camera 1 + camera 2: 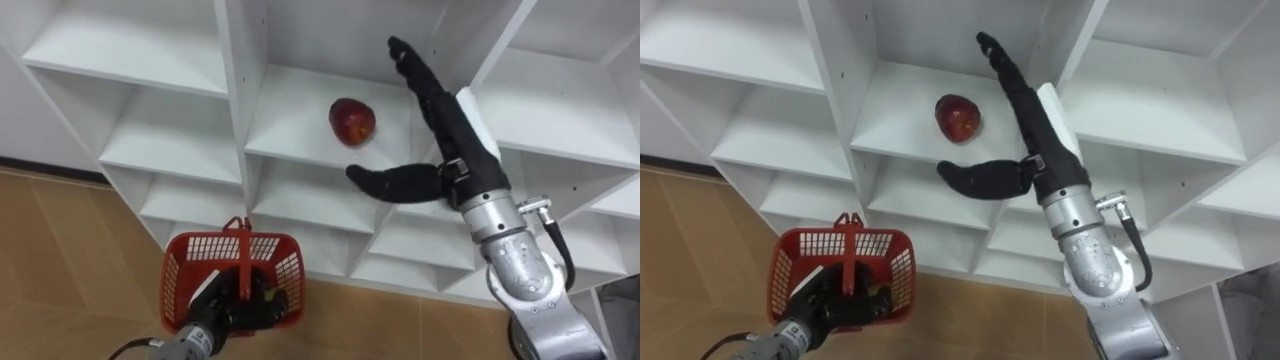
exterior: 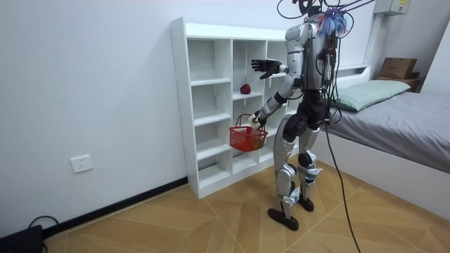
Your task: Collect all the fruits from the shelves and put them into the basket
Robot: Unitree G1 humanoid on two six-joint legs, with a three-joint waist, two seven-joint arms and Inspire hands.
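- One red apple [image 1: 352, 121] sits on a middle shelf of the white closet [image 1: 160, 140], near the centre of its compartment.
- Right hand [image 1: 455, 140] is up at that shelf, fingers straight, thumb spread wide, just beside the apple and not touching it.
- Left hand [image 1: 215, 305] is curled round the handle of the red basket [image 1: 180, 262], held low before the closet.
- Apple looks firm, smooth and fairly light, and it may roll. Best grip is around its widest part, thumb opposite fingers.
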